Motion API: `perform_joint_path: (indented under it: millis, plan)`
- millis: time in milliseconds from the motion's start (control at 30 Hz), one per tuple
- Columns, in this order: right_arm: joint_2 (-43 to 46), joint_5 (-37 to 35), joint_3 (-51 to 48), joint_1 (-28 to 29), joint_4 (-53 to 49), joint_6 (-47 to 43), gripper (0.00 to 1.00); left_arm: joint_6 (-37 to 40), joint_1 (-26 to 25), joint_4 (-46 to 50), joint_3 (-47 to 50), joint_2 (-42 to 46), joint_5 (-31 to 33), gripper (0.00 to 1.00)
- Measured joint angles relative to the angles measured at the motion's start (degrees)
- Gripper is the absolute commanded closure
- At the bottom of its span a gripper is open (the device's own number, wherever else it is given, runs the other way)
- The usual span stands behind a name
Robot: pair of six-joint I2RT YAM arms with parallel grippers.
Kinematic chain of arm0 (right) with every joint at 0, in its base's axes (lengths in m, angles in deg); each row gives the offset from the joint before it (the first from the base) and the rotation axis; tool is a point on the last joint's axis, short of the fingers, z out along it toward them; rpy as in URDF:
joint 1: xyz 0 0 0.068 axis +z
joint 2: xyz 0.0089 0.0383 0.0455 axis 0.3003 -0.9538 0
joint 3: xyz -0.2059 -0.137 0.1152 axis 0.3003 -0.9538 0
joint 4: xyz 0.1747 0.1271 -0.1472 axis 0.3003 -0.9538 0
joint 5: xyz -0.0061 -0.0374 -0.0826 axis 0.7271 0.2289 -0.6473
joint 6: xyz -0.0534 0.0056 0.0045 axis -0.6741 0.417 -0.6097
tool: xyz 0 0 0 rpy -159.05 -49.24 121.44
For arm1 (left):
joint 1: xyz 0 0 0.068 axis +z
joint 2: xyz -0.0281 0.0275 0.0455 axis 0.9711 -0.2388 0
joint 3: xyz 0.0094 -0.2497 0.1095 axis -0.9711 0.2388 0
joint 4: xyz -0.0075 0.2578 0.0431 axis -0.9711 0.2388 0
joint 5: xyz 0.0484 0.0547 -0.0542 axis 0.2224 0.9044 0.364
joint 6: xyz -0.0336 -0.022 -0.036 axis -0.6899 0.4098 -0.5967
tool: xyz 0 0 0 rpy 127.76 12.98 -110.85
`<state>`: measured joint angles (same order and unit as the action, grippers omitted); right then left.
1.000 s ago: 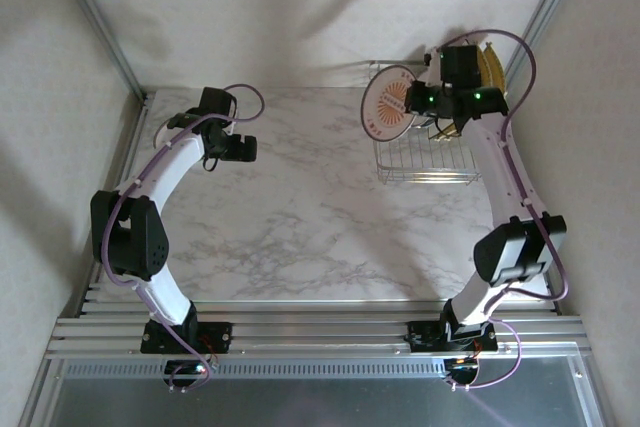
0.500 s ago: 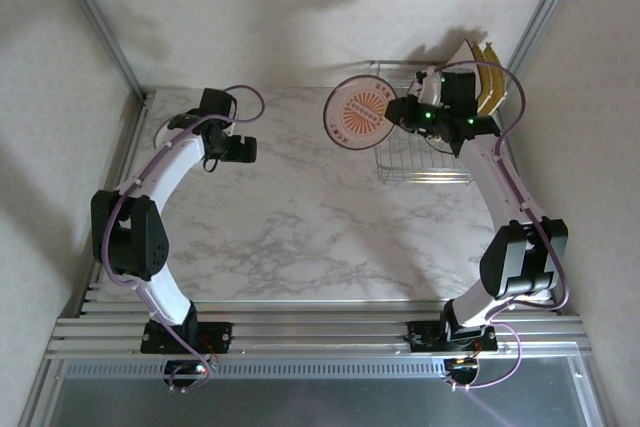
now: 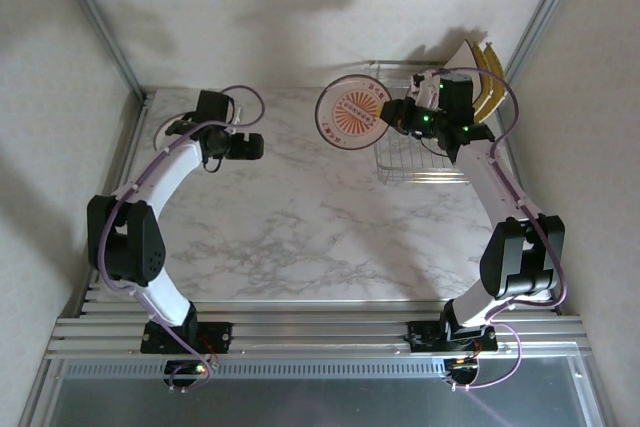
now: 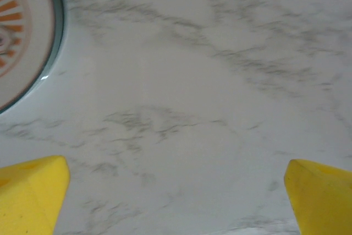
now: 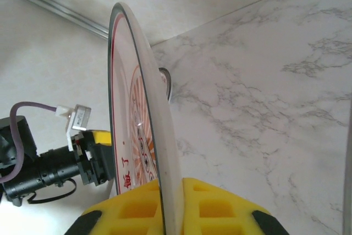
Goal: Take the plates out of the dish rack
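One round white plate (image 3: 352, 115) with orange sunburst, clamped roughly flat, face up, in the right gripper (image 3: 397, 115), has swung left out of the silver wire dish rack (image 3: 425, 162) at the table's (image 3: 300, 227) far right corner. Square yellow plates (image 3: 485, 72) remain racked; the left gripper (image 3: 252, 145) hangs spread wide, empty.

A white marble-patterned tabletop with grey veins (image 3: 300, 217) lies in the middle, closed in by pale, faintly textured wall panels (image 3: 260, 17) behind and at both sides. Slanting silver aluminium posts (image 3: 95, 17) mark the rear corners. Ribbed aluminium rails (image 3: 320, 327) run along the near edge, with a dull grey metal sheet (image 3: 320, 397) below. Soft, diffuse shadows lie across the back wall.
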<state>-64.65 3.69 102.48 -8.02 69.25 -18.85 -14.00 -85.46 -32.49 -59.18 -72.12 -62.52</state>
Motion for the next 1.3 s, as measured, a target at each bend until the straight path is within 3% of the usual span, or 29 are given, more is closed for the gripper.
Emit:
perform_joint_path:
  millis: [233, 533, 700, 900, 1100, 1300]
  plan:
    - [-0.5, 3.1, -0.6, 0.2, 5.5, 2.4, 1.00, -6.6, 2.4, -19.8, 8.1, 1.1, -24.8, 0.00]
    - [-3.6, 4.1, -0.6, 3.1, 9.1, 4.3, 1.00, -22.5, 2.6, -47.1, 15.6, 0.7, -45.4, 0.01]
    - [-6.0, 4.1, -0.3, 4.7, 9.8, 5.1, 1.00, -28.2, 2.6, -56.0, 16.1, 0.3, -49.4, 0.00]
    - [-9.2, 4.1, 1.7, 7.4, 10.9, 6.0, 1.00, -30.7, 2.2, -59.1, 16.1, -1.8, -50.3, 0.05]
    - [-11.0, 4.1, 4.1, 9.7, 11.8, 6.4, 1.00, -32.2, 2.1, -59.5, 16.1, -3.7, -50.5, 0.26]
    - [-12.9, 3.8, 6.0, 11.1, 11.8, 6.3, 1.00, -33.0, 2.0, -60.3, 15.8, -3.7, -51.0, 0.60]
